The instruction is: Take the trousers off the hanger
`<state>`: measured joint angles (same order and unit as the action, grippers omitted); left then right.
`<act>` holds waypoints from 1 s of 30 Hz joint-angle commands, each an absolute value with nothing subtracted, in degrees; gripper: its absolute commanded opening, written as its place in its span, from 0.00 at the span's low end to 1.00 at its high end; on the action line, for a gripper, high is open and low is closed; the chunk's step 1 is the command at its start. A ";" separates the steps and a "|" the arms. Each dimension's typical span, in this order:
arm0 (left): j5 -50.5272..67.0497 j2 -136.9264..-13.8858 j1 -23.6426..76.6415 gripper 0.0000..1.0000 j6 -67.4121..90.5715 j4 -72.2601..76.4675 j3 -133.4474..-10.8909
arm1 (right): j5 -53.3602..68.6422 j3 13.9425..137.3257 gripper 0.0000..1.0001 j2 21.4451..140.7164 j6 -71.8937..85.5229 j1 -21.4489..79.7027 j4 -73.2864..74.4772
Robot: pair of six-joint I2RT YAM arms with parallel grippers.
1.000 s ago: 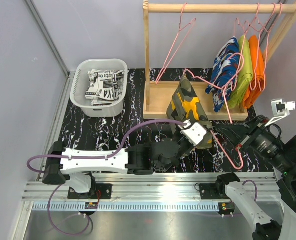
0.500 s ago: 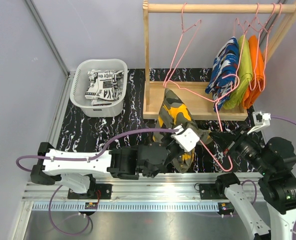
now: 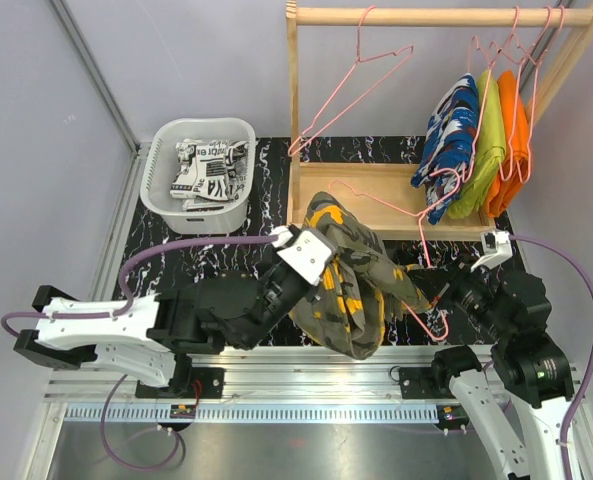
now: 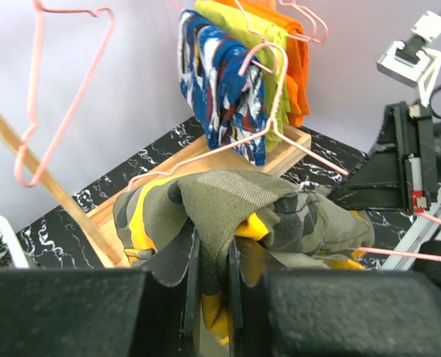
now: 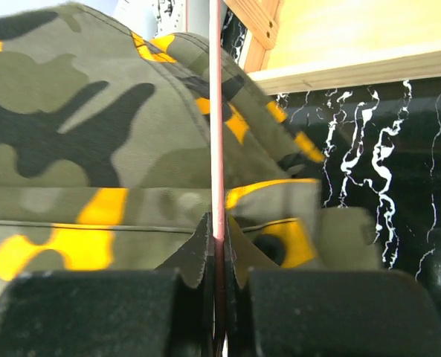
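Observation:
The olive camouflage trousers (image 3: pixel 351 285) with yellow-orange patches hang bunched over the table's near middle. My left gripper (image 3: pixel 321 283) is shut on a fold of them (image 4: pixel 220 216). My right gripper (image 3: pixel 438 297) is shut on the pink wire hanger (image 3: pixel 391 225), whose wire (image 5: pixel 216 111) runs up between its jaws across the camouflage cloth (image 5: pixel 94 163). The cloth still lies against the hanger's lower part. The blue print trousers (image 3: pixel 448 145) hang on another hanger on the rail. The black-white-grey print trousers (image 3: pixel 208 170) lie in the basket.
A white basket (image 3: pixel 166 205) stands at the back left. A wooden rack (image 3: pixel 376 200) with a top rail (image 3: pixel 436 15) holds an empty pink hanger (image 3: pixel 356 80), a lime-green garment (image 3: pixel 486 145) and an orange garment (image 3: pixel 516 140).
My left gripper has pulled the camouflage trousers left and up. My right gripper has drawn the hanger left and nearer too. The empty hanger on the rail has swung.

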<state>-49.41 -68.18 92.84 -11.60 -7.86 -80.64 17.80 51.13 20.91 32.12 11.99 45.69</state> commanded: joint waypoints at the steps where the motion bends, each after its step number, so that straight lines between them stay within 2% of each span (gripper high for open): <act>1: -53.87 -61.62 93.08 0.00 -12.65 4.22 -86.57 | 13.80 50.27 0.00 20.57 30.85 11.69 45.18; 16: -56.86 -56.87 93.08 0.00 -18.19 8.09 -85.95 | 13.01 49.04 0.00 21.01 29.53 11.69 45.79; 22: -56.86 -57.57 93.08 0.00 -18.81 5.01 -87.28 | 15.02 51.06 0.00 21.79 31.02 11.69 44.12; 30: -64.15 -57.92 93.08 0.00 -22.14 6.41 -86.22 | 14.68 55.02 0.00 25.22 29.62 11.69 43.42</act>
<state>-61.25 -58.78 92.95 -19.62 -1.69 -84.29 15.05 52.49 24.51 31.11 11.92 46.33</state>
